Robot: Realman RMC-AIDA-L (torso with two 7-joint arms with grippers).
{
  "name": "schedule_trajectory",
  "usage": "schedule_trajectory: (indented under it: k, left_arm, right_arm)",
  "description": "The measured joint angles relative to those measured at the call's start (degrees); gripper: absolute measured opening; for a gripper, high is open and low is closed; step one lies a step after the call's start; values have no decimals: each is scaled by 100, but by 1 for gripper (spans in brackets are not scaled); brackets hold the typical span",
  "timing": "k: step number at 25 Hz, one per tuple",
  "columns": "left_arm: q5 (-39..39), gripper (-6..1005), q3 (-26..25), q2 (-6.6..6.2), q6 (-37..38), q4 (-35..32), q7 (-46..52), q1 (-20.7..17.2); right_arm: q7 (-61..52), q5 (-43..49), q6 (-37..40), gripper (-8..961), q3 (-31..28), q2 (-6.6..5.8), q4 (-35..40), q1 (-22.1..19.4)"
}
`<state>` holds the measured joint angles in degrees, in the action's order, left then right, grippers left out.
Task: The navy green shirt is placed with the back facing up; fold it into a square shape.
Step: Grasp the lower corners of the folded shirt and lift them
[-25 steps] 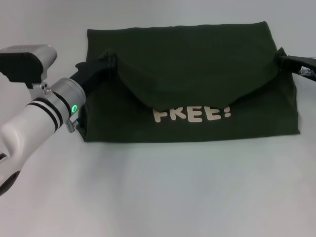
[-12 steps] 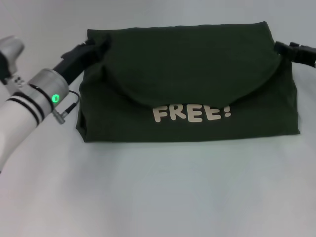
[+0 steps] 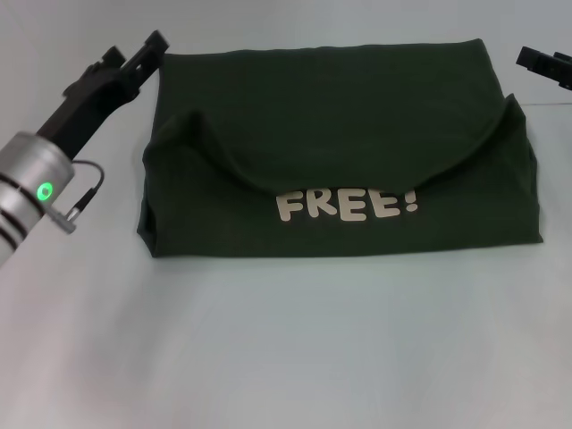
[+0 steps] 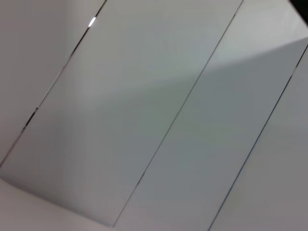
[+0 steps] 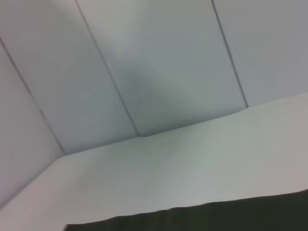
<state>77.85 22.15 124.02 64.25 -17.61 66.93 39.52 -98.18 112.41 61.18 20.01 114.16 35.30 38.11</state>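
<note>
Right gripper (image 3: 543, 64) — cut off by frame edge.

Matt dark-green cloth shirt (image 3: 340, 116) lies on a smooth white table (image 3: 286, 349).

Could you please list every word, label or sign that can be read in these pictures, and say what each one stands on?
"FREE!" in pale block letters on the navy green shirt, on the lower layer just below the sagging edge of the folded-over flap.
No other readable text: the green light on the left arm's wrist is a plain dot, and both wrist views show only bare panels and table, plus a strip of the shirt in the right one.
</note>
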Motion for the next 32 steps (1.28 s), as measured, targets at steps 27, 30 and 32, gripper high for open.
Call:
schedule_trajectory:
  k: [27, 30, 32]
  left_arm:
    - [425, 891, 1597, -9, 127, -370, -1512, -1672]
    - [501, 891, 1729, -7, -88, -365, -1518, -1652]
    - [511, 891, 1919, -2, -292, -349, -1510, -1630]
  right_arm:
    - [-454, 4, 1269, 716, -9, 11, -214, -722]
    - [-484, 1, 1250, 715, -9, 32, -216, -694]
    - [-508, 0, 1214, 715, -9, 41, -217, -688]
